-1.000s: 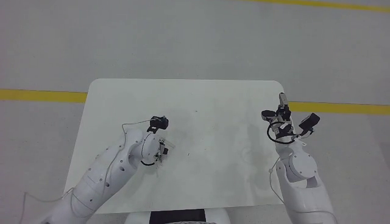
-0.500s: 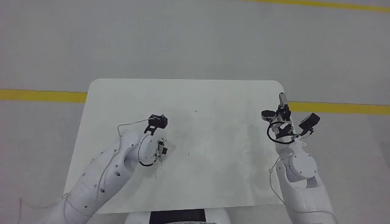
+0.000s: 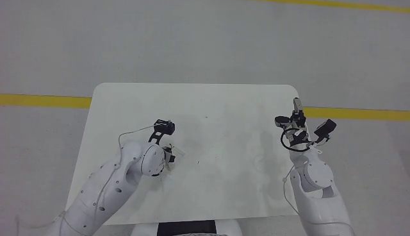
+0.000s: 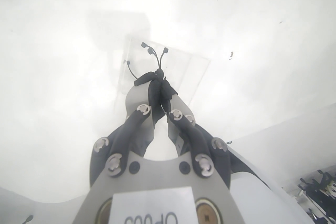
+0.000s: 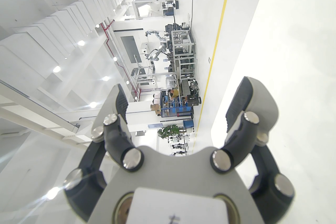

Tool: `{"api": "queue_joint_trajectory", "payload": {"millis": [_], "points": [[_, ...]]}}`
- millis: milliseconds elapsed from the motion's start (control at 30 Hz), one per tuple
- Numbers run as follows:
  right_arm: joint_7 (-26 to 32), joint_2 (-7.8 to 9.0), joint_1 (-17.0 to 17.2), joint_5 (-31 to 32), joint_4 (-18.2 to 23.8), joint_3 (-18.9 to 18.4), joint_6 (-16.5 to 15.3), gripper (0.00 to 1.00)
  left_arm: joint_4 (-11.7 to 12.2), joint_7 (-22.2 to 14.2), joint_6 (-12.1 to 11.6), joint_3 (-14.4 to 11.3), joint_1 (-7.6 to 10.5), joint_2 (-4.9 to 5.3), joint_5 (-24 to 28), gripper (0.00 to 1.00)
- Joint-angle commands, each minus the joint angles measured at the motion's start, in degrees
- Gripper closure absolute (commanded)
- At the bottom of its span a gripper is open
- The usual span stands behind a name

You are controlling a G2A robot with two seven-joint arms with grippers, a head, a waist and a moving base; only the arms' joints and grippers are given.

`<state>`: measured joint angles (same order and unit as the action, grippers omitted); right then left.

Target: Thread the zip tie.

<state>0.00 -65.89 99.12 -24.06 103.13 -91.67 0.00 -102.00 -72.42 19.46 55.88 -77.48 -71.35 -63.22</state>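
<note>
The left end effector (image 4: 158, 84) is pinched together on a small bunch of black zip ties (image 4: 165, 49), their heads fanning out over a clear tray (image 4: 197, 64) on the counter (image 3: 224, 108). The right end effector (image 5: 181, 92) hangs with its fingers apart near the counter's right edge. I'd lift slowly, so a single tie separates cleanly.

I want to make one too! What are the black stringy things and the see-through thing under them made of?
The zip ties look like matte black plastic, maybe nylon: thin bendy strips with boxy heads. The tray beneath looks like clear stiff plastic: the table shows through, and its edges run straight.
</note>
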Motion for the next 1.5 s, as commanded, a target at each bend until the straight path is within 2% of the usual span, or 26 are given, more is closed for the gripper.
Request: {"api": "queue_joint_trajectory", "payload": {"millis": [0, 100, 200, 433, 800, 1033, 1067, 1133, 1200, 1367, 1467], "points": [[0.0, 0.0, 0.0, 0.0, 0.0, 0.0, 0.0, 0.0, -0.45, 0.52, -0.37, 0.13, -0.38, 0.1, 0.15, 1.0], [0.0, 0.0, 0.0, 0.0, 0.0, 0.0, 0.0, 0.0, -0.37, 1.32, -1.72, 0.17, -0.35, 0.21, 0.81, 1.0], [0.0, 0.0, 0.0, 0.0, 0.0, 0.0, 0.0, 0.0, 0.94, 2.18, -2.64, 0.17, 0.21, 0.23, 1.38, 1.0], [0.0, 0.0, 0.0, 0.0, 0.0, 0.0, 0.0, 0.0, 2.5, 4.26, -3.84, -0.14, 1.25, 0.24, 2.33, 1.0], [0.0, 0.0, 0.0, 0.0, 0.0, 0.0, 0.0, 0.0, 4.46, 6.49, -4.51, -1.35, 2.77, 0.13, 3.24, 1.0], [0.0, 0.0, 0.0, 0.0, 0.0, 0.0, 0.0, 0.0, 6.33, 6.29, -4.04, -2.24, 3.91, 0.01, 3.65, 1.0], [0.0, 0.0, 0.0, 0.0, 0.0, 0.0, 0.0, 0.0, 6.62, 6.24, -3.92, -2.38, 4.06, 0.0, 3.72, 0.98], [0.0, 0.0, 0.0, 0.0, 0.0, 0.0, 0.0, 0.0, 6.95, 6.19, -3.78, -2.55, 4.2, -0.02, 3.91, 0.85], [0.0, 0.0, 0.0, 0.0, 0.0, 0.0, 0.0, 0.0, 7.18, 6.18, -3.66, -2.67, 4.3, -0.01, 4.12, 0.77], [0.0, 0.0, 0.0, 0.0, 0.0, 0.0, 0.0, 0.0, 7.27, 6.15, -3.47, -2.85, 4.43, 0.06, 4.34, 0.64], [0.0, 0.0, 0.0, 0.0, 0.0, 0.0, 0.0, 0.0, 7.05, 6.15, -3.38, -2.89, 4.39, 0.15, 4.33, 0.61]]}}
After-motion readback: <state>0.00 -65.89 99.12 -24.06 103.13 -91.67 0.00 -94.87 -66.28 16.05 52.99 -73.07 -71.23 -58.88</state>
